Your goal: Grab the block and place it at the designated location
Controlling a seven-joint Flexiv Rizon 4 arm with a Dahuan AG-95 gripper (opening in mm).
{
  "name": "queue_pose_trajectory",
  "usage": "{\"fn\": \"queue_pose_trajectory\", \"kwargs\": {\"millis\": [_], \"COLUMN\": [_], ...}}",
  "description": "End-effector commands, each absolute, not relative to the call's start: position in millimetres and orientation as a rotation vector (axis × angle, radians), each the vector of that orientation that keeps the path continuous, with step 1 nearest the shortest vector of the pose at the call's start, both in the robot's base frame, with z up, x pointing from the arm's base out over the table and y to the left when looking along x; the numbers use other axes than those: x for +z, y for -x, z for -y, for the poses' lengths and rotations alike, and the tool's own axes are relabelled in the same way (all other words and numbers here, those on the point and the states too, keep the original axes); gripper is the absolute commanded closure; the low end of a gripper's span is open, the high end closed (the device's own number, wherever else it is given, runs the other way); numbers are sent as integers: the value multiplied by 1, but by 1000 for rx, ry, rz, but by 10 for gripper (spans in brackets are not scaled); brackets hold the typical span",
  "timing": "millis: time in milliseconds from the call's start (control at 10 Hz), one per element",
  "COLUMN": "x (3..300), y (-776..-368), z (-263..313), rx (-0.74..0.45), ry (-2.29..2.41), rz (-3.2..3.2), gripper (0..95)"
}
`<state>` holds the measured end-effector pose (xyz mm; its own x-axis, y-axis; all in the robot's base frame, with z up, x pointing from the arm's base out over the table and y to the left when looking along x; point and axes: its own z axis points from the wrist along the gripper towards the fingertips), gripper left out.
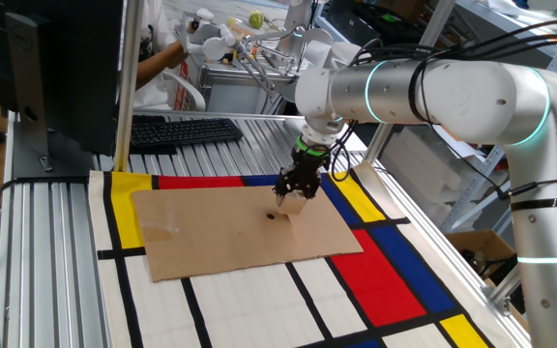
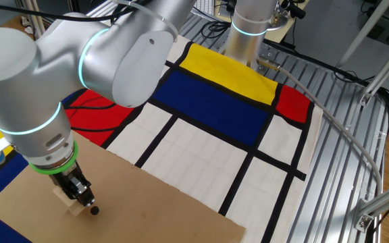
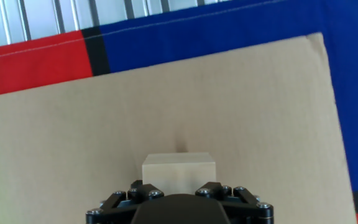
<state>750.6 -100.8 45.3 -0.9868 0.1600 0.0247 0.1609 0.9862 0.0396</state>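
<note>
The block is a pale tan wooden cube between my fingers, at or just above the brown cardboard sheet. My gripper is shut on the block and points straight down. The designated location is a tiny dark dot on the sheet, just left of the block and apart from it. In the other fixed view the block sits under my gripper, with the dot close beside it. In the hand view the block fills the gap between my fingers; the dot does not show there.
The cardboard lies on a mat of red, yellow, blue and white rectangles edged with black. A keyboard and a monitor stand behind the mat. The mat rests on a ribbed metal table.
</note>
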Motion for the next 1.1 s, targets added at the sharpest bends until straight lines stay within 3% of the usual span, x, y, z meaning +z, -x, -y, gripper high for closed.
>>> {"fn": "queue_pose_trajectory", "kwargs": {"millis": [100, 800, 1100], "x": [43, 43, 43], "y": [-750, -749, -749], "z": [101, 101, 101], "rx": [-74, -57, 13], "ry": [254, 262, 217], "rz": [3110, 3109, 3121], "gripper": [950, 950, 950]}}
